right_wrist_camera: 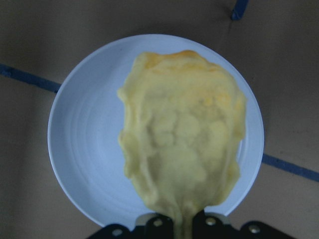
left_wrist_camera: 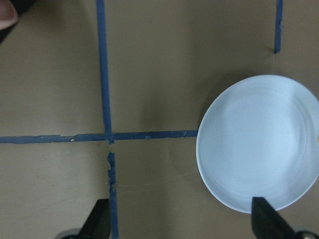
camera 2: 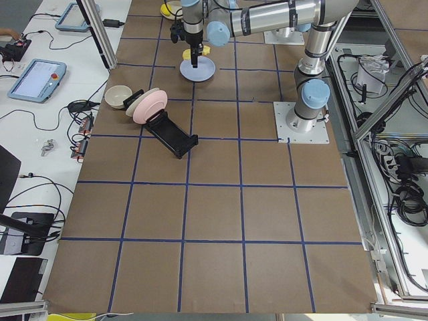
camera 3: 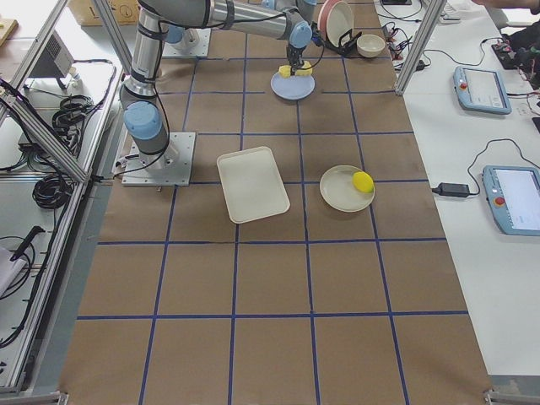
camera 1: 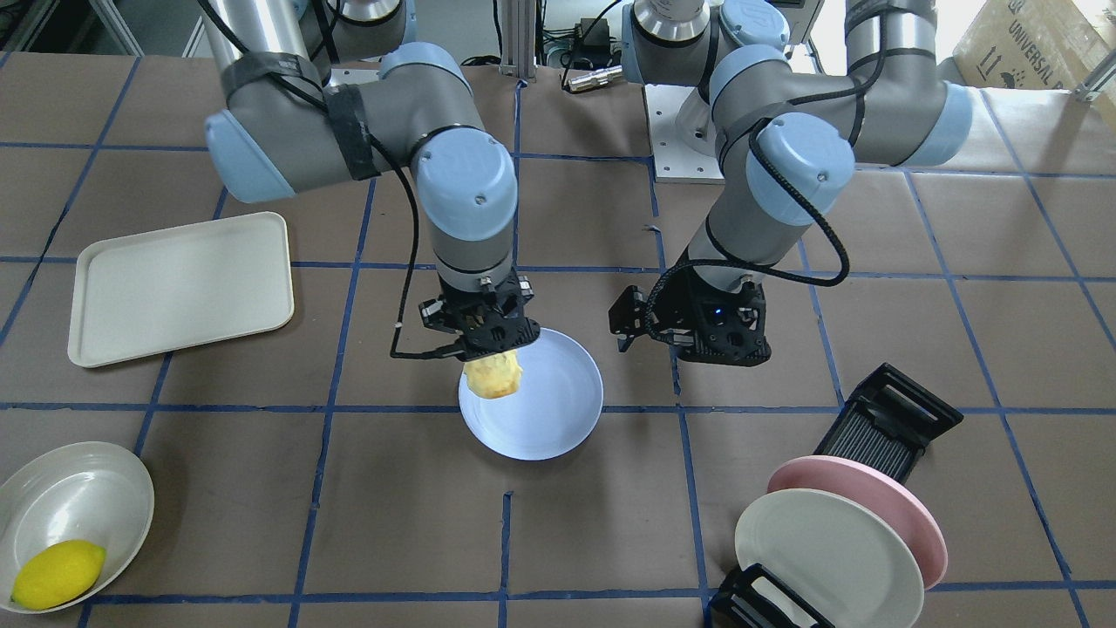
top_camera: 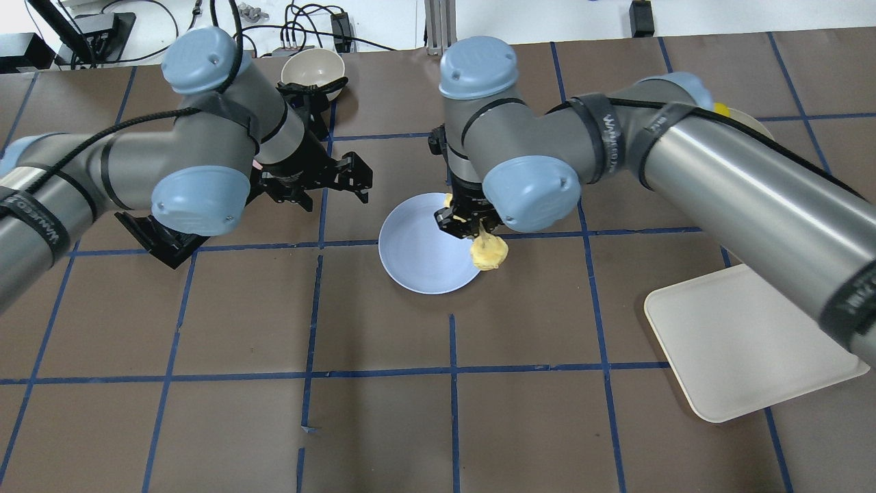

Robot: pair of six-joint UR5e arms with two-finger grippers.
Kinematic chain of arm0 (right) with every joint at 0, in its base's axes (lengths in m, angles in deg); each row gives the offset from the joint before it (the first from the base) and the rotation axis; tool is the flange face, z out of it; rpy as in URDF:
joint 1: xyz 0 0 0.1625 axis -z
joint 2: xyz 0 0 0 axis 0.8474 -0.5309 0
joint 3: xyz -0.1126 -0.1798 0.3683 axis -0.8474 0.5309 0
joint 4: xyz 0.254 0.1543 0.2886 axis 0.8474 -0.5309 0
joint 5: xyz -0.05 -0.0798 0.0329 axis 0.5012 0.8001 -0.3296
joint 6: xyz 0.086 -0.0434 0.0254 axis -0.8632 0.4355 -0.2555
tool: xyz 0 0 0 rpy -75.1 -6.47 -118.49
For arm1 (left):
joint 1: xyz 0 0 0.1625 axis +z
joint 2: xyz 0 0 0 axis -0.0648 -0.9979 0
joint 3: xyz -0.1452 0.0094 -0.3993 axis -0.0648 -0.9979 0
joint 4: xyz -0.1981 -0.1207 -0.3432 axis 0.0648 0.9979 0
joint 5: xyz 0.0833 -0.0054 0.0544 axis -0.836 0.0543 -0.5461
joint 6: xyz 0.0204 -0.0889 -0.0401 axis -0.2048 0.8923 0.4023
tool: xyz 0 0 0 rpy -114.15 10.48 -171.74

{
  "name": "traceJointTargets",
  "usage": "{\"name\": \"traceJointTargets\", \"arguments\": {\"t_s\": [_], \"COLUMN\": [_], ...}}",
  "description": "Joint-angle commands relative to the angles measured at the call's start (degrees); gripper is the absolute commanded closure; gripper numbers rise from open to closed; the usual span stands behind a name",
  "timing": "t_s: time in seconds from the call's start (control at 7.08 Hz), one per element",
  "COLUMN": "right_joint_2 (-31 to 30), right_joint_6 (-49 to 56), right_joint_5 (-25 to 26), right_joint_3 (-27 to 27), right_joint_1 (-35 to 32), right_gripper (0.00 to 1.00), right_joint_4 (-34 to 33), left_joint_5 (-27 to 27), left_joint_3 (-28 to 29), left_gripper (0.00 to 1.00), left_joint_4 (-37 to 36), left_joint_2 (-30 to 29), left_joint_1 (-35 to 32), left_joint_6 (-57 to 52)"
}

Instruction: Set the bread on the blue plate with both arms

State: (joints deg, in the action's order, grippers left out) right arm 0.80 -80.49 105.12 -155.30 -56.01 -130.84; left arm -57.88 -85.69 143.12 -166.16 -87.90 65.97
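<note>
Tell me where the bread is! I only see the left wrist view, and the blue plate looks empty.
Observer: The right gripper holds the bread over the plate.
Operator: Is it lying flat?
Observer: No, it is held up in the air, roughly level.
Operator: Is there other food?
Observer: Yes, a lemon sits in a white bowl beside the tray.

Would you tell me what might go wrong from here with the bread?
The right end effector pinches the pale-yellow bumpy bread loaf by one end; it may slip. It seems to hang near the rim of the round lavender-blue plate, so it could land half off. The open left end effector steadies nothing.
</note>
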Motion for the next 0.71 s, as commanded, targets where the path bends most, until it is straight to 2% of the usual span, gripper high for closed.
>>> {"name": "traceJointTargets", "arguments": {"t_s": [0.0,0.14,0.28,0.56], "right_joint_2": [5.11,5.20,4.60,4.33], "right_joint_6": [-0.14,-0.23,-0.14,-0.14], "right_joint_5": [-0.12,0.14,0.40,0.67], "right_joint_3": [3.19,2.75,2.84,3.71], "right_joint_1": [-0.49,-0.40,0.04,0.91], "right_gripper": [0.55,0.11,0.00,0.00], "right_joint_4": [-0.47,-2.22,-2.06,-1.62], "left_joint_5": [-6.47,-7.02,-5.03,-5.36], "left_joint_3": [2.60,2.69,2.95,2.86], "left_gripper": [0.01,0.00,0.00,0.00], "left_joint_4": [10.66,10.60,10.51,10.51], "left_joint_2": [4.58,4.43,4.08,3.90], "left_joint_1": [0.90,3.09,3.72,3.46], "left_joint_6": [-0.60,-2.08,-2.27,-2.18]}}
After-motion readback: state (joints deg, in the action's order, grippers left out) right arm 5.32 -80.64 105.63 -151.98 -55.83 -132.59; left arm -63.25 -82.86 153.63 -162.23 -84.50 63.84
